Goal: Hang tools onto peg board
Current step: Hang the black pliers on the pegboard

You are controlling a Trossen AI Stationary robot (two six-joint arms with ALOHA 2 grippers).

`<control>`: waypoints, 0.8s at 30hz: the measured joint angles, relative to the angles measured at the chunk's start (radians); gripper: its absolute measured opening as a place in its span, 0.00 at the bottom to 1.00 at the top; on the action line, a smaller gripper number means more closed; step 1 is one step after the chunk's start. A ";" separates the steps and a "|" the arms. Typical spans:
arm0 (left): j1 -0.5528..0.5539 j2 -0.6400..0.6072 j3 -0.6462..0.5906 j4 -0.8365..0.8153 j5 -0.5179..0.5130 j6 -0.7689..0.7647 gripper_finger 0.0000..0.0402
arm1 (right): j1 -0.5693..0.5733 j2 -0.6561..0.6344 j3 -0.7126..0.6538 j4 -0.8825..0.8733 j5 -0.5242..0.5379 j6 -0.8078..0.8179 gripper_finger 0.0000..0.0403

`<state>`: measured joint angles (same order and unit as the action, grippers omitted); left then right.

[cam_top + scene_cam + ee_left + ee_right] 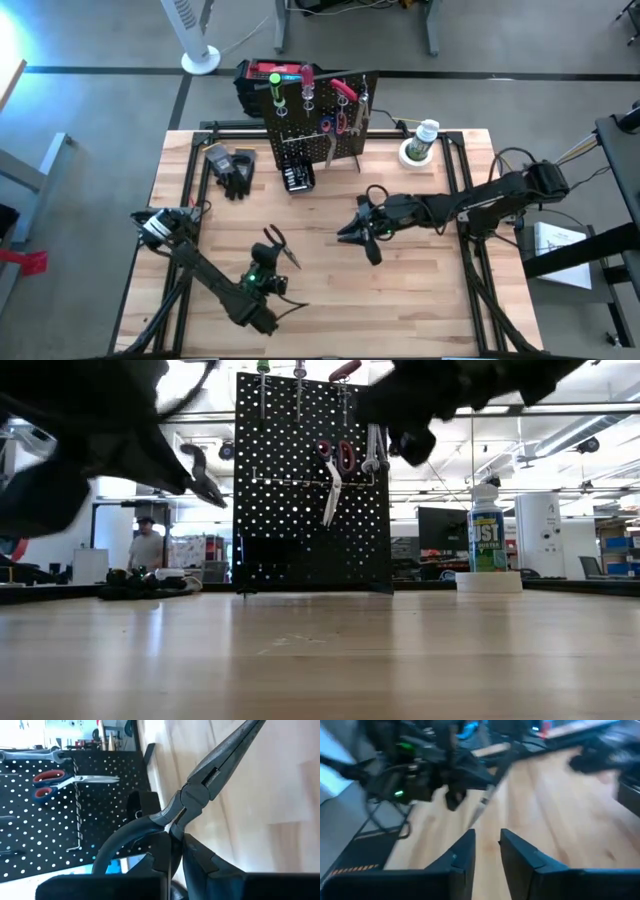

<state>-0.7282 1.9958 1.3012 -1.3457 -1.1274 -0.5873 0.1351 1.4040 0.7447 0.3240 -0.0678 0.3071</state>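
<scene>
**Left arm holds pliers above the tabletop, peg board waiting behind**

Closest to the camera, in the left wrist view, the black-handled pliers (200,795) fill the picture, their long nose pointing away over pale wood. The left end effector (268,262) is clamped on the curved handles, and in the low view the pliers hang in the air, clear of the tabletop (420,300).

Seen from above, the pliers sit over the front left part of the tabletop, well apart from the peg board (315,120), which stands upright at the back centre. Red-handled scissors (335,470), silver wrenches (376,450) and screwdrivers (264,380) already hang on its upper part.

The right end effector (352,232) hovers near the middle of the tabletop, fingers slightly apart and holding nothing.

Beside the board's foot lie black gloves (236,172) and a small black box of bits (298,178). A spray can (424,138) stands to the board's right, and a red-and-black toolbox (262,82) sits behind it.

The step in hand appears to be bringing the pliers to the right end effector for a handover. The next move likely calls for closing the right end effector on them to take them over, before any hanging.
</scene>
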 joint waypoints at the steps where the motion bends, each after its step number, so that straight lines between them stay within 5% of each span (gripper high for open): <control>1: 0.009 0.000 -0.007 0.004 -0.005 0.005 0.04 | -0.007 0.000 -0.011 0.004 0.015 0.012 0.20; 15: 0.093 -0.001 0.013 0.070 -0.097 0.237 0.04 | -0.031 0.024 -0.225 0.446 0.002 0.156 0.38; 24: 0.150 -0.001 0.014 0.207 -0.097 0.506 0.04 | -0.031 0.026 -0.226 0.470 -0.013 0.155 0.46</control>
<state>-0.5787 1.9945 1.3151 -1.1382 -1.2247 -0.0811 0.1040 1.4298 0.5190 0.7942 -0.0811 0.4622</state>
